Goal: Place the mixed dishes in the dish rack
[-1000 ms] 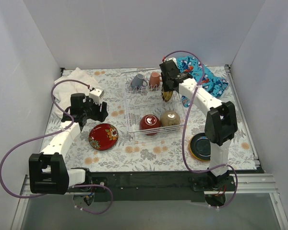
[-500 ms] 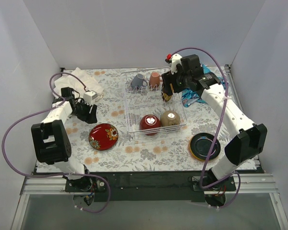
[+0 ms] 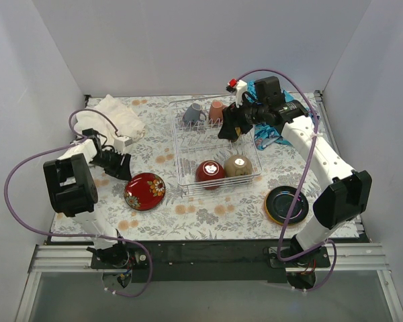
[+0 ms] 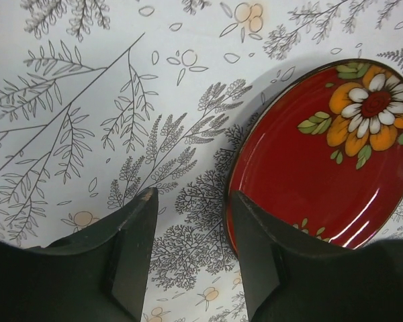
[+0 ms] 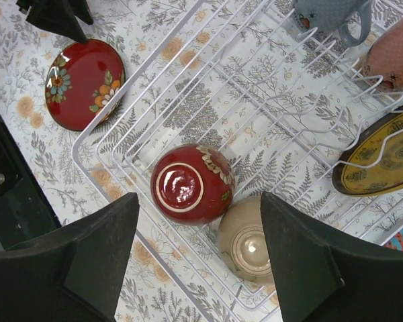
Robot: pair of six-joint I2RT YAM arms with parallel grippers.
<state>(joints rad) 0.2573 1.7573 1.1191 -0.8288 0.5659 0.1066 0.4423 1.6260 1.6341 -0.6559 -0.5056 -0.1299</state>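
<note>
The dish rack (image 3: 177, 155) is a rectangular basket of thin white wire. At its near end a red bowl (image 3: 209, 171) and a beige bowl (image 3: 238, 166) sit upside down, side by side and touching. At its far end a grey mug (image 3: 193, 113) and a pink mug (image 3: 217, 111) rest tipped on the prongs. A yellow plate (image 5: 383, 154) stands on edge at its far right. Left of the rack lies a red plate (image 3: 144, 191) with painted flowers, face up. Right of the rack's near corner lies a dark blue plate (image 3: 287, 204), flat.

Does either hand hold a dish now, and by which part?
Nothing is held. The left hand, near the red plate, and the right hand, above the dish rack, are open and empty.
</note>
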